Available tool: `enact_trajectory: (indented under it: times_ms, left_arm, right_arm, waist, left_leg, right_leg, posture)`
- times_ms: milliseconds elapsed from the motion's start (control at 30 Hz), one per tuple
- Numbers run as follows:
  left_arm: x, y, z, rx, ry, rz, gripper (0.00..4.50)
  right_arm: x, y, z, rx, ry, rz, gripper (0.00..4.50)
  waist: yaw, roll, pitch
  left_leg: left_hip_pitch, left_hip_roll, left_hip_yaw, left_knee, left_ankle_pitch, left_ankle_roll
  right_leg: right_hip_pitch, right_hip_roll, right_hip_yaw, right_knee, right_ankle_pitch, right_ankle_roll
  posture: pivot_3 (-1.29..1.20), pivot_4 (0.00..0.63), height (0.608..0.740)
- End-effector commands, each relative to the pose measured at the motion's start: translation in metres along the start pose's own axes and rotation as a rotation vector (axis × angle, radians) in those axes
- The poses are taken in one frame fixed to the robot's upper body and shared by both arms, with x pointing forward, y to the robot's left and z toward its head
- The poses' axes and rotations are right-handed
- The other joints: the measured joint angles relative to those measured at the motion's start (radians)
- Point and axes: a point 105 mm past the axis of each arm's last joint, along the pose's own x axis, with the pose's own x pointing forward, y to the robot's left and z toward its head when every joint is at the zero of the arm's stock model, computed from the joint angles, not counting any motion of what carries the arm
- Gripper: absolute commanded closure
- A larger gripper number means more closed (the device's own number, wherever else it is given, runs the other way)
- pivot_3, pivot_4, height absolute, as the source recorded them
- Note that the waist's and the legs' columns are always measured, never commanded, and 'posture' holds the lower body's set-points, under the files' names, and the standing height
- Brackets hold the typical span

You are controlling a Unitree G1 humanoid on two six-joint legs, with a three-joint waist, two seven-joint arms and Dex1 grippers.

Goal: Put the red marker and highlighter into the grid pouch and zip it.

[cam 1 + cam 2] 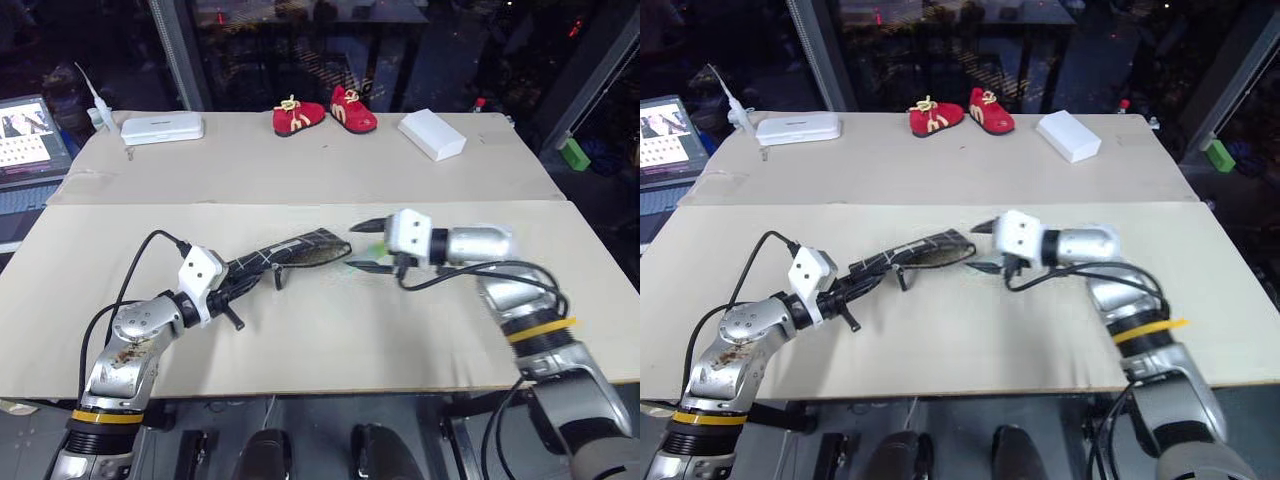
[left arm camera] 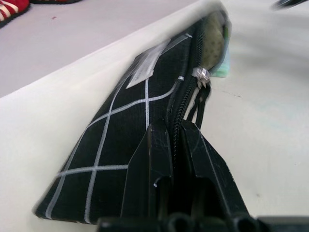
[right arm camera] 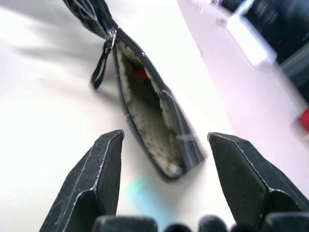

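The grid pouch [image 1: 300, 250] is held a little above the table, black with thin white lines, its zip end gaping toward my right gripper. My left gripper [image 2: 174, 128] is shut on the pouch's closed end. Inside the pale lining a bit of red shows, the red marker [image 3: 141, 73]. The zipper pull [image 3: 110, 36] sits partway along with its black cord hanging. My right gripper [image 1: 356, 247] stands open just off the pouch's mouth, nothing between its fingers. A blurred blue-green patch, the highlighter [image 3: 137, 188], lies at the pouch's open end, under that gripper.
At the back of the table stand a pair of small red shoes [image 1: 325, 115], a white case [image 1: 162, 128] and a white box [image 1: 432, 133]. A laptop [image 1: 30, 135] sits off the table's far left corner. The table's front edge runs close below both arms.
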Motion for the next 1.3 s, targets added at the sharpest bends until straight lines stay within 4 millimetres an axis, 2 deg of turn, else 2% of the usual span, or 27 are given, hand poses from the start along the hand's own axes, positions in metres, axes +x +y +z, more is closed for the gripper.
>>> enact_trajectory:
  times_ms: [33, 100, 267, 467, 567, 833, 1067, 1300]
  left_arm:
    - [-0.004, 0.002, 0.009, 0.036, -0.035, 0.017, 4.5]
    - [-0.005, 0.002, 0.009, 0.035, -0.034, 0.024, 4.5]
    - [-0.007, 0.004, 0.009, 0.034, -0.039, 0.046, 4.5]
    - [-0.008, 0.007, 0.009, 0.032, -0.038, 0.076, 4.5]
    - [-0.01, 0.008, 0.009, 0.029, -0.041, 0.089, 4.5]
    - [-0.015, 0.012, 0.013, 0.036, -0.045, 0.125, 4.5]
    - [-0.018, 0.011, 0.015, 0.035, -0.048, 0.139, 4.5]
    - [-0.017, 0.007, 0.019, 0.028, -0.054, 0.144, 4.5]
  right_arm:
    - [-0.009, -0.013, 0.0, 0.046, -0.004, -0.012, 1.37]
    - [-0.003, -0.015, -0.012, 0.041, 0.044, -0.012, 1.37]
    - [0.017, -0.012, -0.033, 0.002, 0.126, 0.063, 1.37]
    - [0.042, -0.024, -0.041, -0.055, 0.191, 0.076, 1.37]
    - [0.049, -0.026, -0.043, -0.066, 0.215, 0.095, 1.37]
    - [0.046, -0.021, -0.056, -0.062, 0.355, 0.237, 1.37]
    - [0.045, -0.03, -0.06, -0.071, 0.425, 0.201, 1.37]
    - [0.055, -0.031, -0.056, -0.013, 0.432, 0.19, 1.37]
  waist:
    - [-0.007, 0.0, 0.0]
    - [-0.01, 0.0, 0.0]
    - [-0.008, 0.0, 0.0]
    - [-0.005, 0.0, 0.0]
    - [-0.005, 0.0, 0.0]
    - [-0.004, 0.001, 0.001]
    - [-0.009, 0.001, 0.001]
    - [-0.012, 0.001, 0.001]
  left_leg:
    - [0.005, 0.0, 0.0, 0.0, 0.0, 0.0]
    - [0.01, 0.0, 0.0, -0.001, 0.0, 0.0]
    - [0.009, 0.0, 0.001, -0.001, 0.0, 0.0]
    - [0.007, 0.0, 0.002, -0.001, 0.0, 0.0]
    - [0.007, 0.0, 0.002, -0.001, 0.0, 0.0]
    - [0.007, 0.0, 0.002, -0.001, 0.0, 0.0]
    - [0.007, 0.0, 0.002, -0.002, 0.0, -0.001]
    - [0.007, 0.001, 0.001, -0.002, 0.0, -0.001]
  right_leg:
    - [0.004, 0.001, 0.0, 0.0, 0.0, 0.0]
    - [0.008, 0.002, 0.0, 0.001, -0.001, -0.002]
    - [0.006, 0.002, 0.0, 0.002, -0.002, -0.002]
    - [0.005, 0.001, 0.001, 0.001, -0.002, -0.002]
    - [0.005, 0.001, 0.001, 0.001, -0.002, -0.002]
    - [0.005, 0.0, 0.0, 0.001, -0.002, -0.002]
    - [0.005, 0.0, 0.0, 0.002, -0.001, -0.002]
    - [0.005, 0.0, 0.0, 0.002, -0.001, -0.002]
  posture:
    - [0.0, 0.15, 0.74]
    - [0.0, 0.15, 0.74]
    - [0.0, 0.15, 0.74]
    - [0.0, 0.15, 0.74]
    - [0.0, 0.15, 0.74]
    - [0.0, 0.15, 0.74]
    - [0.0, 0.15, 0.74]
    - [0.0, 0.15, 0.74]
